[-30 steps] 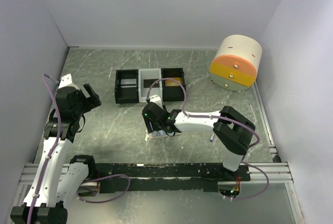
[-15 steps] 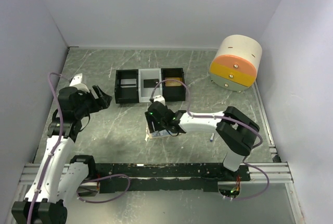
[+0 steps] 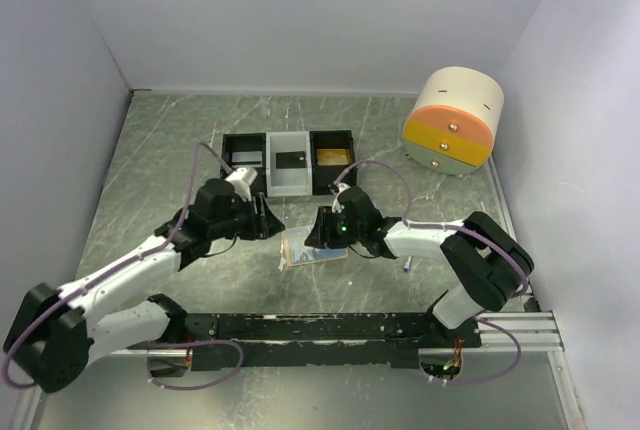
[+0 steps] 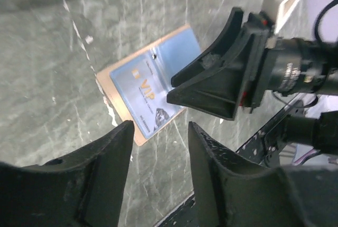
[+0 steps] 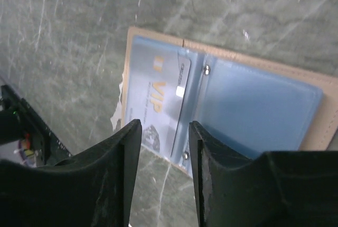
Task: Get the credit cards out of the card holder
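The card holder [image 3: 303,250] lies open and flat on the marble table, tan outside and pale blue inside [image 5: 253,100]. A pale blue credit card marked VIP [image 5: 156,97] sits in its left pocket, also visible in the left wrist view as the card [image 4: 141,92]. My right gripper [image 3: 316,233] hovers over the holder's right part, open, with nothing between its fingers [image 5: 165,126]. My left gripper [image 3: 268,218] is just left of the holder, open and empty [image 4: 158,132]. The right gripper [image 4: 211,82] shows above the card holder [image 4: 182,45] in the left wrist view.
A three-compartment black-and-white tray [image 3: 290,182] stands behind the holder, with a dark card [image 3: 290,160] and a gold card [image 3: 333,157] inside. A round drawer unit [image 3: 455,122] sits at the back right. A black rail [image 3: 330,328] runs along the near edge.
The left arm swung from the far left to the table's middle, beside the holder. The right gripper shifted to the right over the holder. Both grippers' jaws have narrowed.
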You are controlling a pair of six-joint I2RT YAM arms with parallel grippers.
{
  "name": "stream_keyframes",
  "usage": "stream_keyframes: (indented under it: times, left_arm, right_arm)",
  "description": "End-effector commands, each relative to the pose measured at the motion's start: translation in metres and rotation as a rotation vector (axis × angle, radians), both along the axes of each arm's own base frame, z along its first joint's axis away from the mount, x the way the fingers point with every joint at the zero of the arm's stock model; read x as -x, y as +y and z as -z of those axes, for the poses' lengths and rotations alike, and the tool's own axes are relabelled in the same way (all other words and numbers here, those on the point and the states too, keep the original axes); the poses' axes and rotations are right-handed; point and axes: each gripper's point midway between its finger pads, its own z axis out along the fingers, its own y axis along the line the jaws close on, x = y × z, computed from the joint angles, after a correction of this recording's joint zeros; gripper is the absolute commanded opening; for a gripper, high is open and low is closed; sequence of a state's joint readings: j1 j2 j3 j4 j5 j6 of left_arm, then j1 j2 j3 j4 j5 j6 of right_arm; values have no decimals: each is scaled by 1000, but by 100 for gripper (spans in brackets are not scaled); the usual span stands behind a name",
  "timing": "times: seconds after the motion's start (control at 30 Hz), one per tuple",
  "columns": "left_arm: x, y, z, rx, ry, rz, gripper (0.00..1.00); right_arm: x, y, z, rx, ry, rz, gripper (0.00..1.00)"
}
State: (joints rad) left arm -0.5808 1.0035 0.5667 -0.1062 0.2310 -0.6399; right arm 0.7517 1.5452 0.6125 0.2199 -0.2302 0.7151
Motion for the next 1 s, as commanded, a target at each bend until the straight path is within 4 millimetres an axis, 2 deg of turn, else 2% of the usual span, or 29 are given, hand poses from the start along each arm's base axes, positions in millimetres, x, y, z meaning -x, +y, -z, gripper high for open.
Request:
stream_keyframes:
  times: [0.0,0.2,0.33,0.47,0.53,0.67,0.77,0.97]
  left_arm:
    - [-1,-26,19,38,48,-5,54]
    - [11,-57,49,32,125,58,49]
    - [13,-63,67,3,174,43,44]
    - [11,-61,80,-29,192,17,43]
    - [9,-58,94,-74,198,8,42]
    - [11,-57,116,-148,235,6,33]
    - [15,-52,125,-196,249,-17,24]
    - [18,-33,134,-317,251,-75,20]
  right_arm:
    - [11,13,-14,-143,38,-55,40]
    - [10,6,-5,-132,61,-28,34]
    - [6,-4,6,-128,96,16,31]
    - [6,-8,13,-139,118,30,27]
    - [6,-9,17,-136,119,34,23]
    - [5,-14,25,-120,137,61,20]
    - [7,-17,29,-119,148,73,19]
    - [5,-21,29,-123,152,96,16]
